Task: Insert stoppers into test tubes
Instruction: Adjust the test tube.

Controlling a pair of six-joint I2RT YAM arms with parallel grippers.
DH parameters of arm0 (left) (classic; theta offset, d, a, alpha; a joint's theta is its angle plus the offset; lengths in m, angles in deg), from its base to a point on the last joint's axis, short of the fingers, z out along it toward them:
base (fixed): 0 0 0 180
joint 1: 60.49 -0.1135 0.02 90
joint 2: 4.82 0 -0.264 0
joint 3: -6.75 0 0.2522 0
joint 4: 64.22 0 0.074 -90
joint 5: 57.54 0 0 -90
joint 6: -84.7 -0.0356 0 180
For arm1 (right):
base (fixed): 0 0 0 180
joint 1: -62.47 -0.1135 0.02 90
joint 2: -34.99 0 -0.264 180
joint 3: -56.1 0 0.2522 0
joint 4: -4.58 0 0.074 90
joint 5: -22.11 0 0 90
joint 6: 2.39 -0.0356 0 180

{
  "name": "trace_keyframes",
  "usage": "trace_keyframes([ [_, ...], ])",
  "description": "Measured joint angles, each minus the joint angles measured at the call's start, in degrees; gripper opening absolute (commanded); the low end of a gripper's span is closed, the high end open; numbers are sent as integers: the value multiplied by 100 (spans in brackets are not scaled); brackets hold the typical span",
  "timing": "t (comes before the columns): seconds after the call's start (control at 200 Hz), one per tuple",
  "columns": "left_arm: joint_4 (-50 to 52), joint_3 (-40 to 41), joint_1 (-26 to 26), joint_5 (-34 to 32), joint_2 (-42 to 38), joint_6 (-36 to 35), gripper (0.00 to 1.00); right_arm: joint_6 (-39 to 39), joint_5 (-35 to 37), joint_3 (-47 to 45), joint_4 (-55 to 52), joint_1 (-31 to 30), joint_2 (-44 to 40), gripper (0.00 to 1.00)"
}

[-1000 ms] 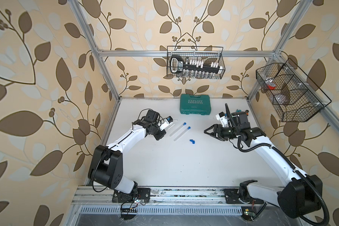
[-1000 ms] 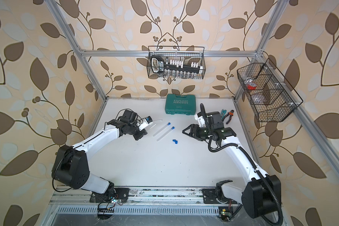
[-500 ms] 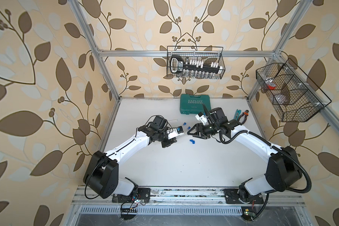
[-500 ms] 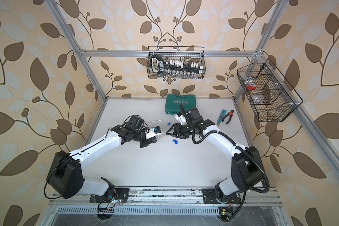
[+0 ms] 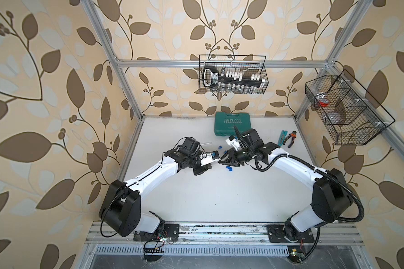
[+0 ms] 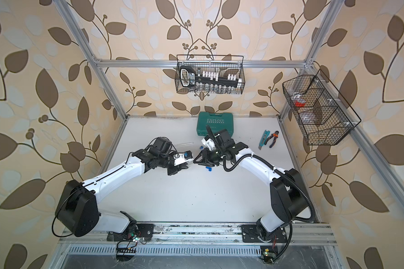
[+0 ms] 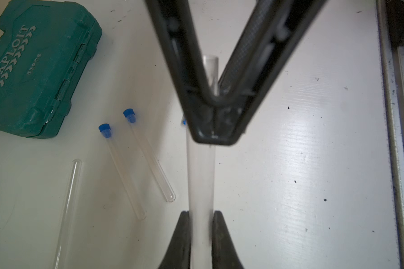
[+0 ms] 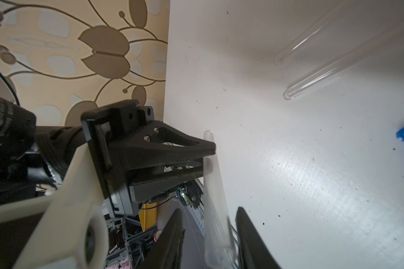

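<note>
My left gripper (image 7: 201, 216) is shut on a clear test tube (image 7: 201, 177) near its rounded end and holds it above the table. The tube's open end lies between the fingers of my right gripper (image 8: 209, 209), which stands open with a gap on each side of the tube (image 8: 214, 186). In both top views the two grippers (image 5: 211, 165) (image 5: 226, 158) meet at mid-table. Two test tubes (image 7: 124, 172) (image 7: 149, 158) lie with blue stoppers (image 7: 104, 130) (image 7: 129, 115) in them. A bare tube (image 7: 68, 209) lies beside them. Loose blue stoppers (image 5: 229, 168) lie under the right gripper.
A green tool case (image 5: 233, 123) sits at the back of the table. Pliers and a cutter (image 5: 289, 137) lie at the back right. Wire baskets hang on the back wall (image 5: 232, 74) and the right wall (image 5: 345, 109).
Both arms have come together at mid-table, the left one carrying its tube. The right gripper's jaws have narrowed around the tube's open end.
</note>
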Motion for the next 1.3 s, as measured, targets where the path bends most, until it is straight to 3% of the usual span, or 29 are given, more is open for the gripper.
trace_keyframes([
  [0.48, -35, 0, 37, 2, -2, -26, 17, -92, -2, 0, 107, -4, 105, 13],
  [0.675, -72, 0, 37, -9, -4, -2, 30, -103, -46, 0, 118, -7, 103, 6],
  [1.025, -564, 417, 37, -55, -358, 302, 56, -179, -197, 0, 177, 17, -9, 4],
  [1.299, -1137, 737, 37, -4, -518, 776, 45, -304, -439, 0, 363, 28, -168, 4],
])
